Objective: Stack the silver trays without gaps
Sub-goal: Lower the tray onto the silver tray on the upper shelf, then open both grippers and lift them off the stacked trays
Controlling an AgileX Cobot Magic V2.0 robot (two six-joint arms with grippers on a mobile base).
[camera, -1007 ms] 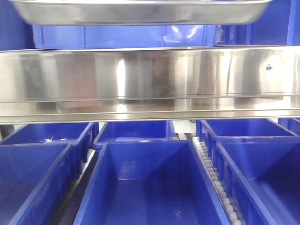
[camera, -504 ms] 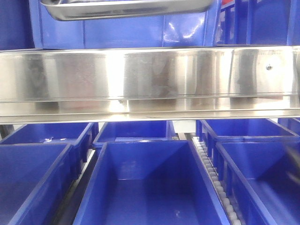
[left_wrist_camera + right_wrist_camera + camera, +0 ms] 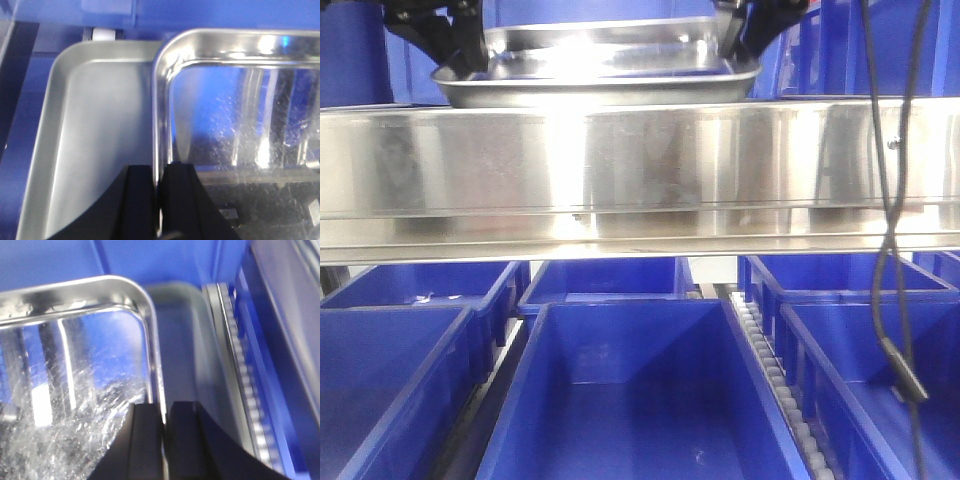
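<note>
I hold a silver tray (image 3: 600, 80) level at the top of the front view, behind the steel rail. My left gripper (image 3: 460, 60) is shut on its left rim and my right gripper (image 3: 735, 45) on its right rim. In the left wrist view the black fingers (image 3: 140, 200) pinch the held tray's rim (image 3: 159, 100). A second silver tray (image 3: 90, 140) lies below, its wall showing to the left. In the right wrist view the fingers (image 3: 145, 440) pinch the held tray's rim (image 3: 152, 350), and the lower tray (image 3: 187, 355) shows to the right.
A long steel shelf rail (image 3: 640, 170) with a screw crosses the front view under the trays. Several blue bins (image 3: 640, 400) stand below it, with a roller track (image 3: 770, 370) between them. A black cable (image 3: 892, 250) hangs at the right. A roller track (image 3: 240, 365) runs beside the lower tray.
The held tray has moved away from the camera and come down to just behind the rail. Both grippers and the black cable have come into view.
</note>
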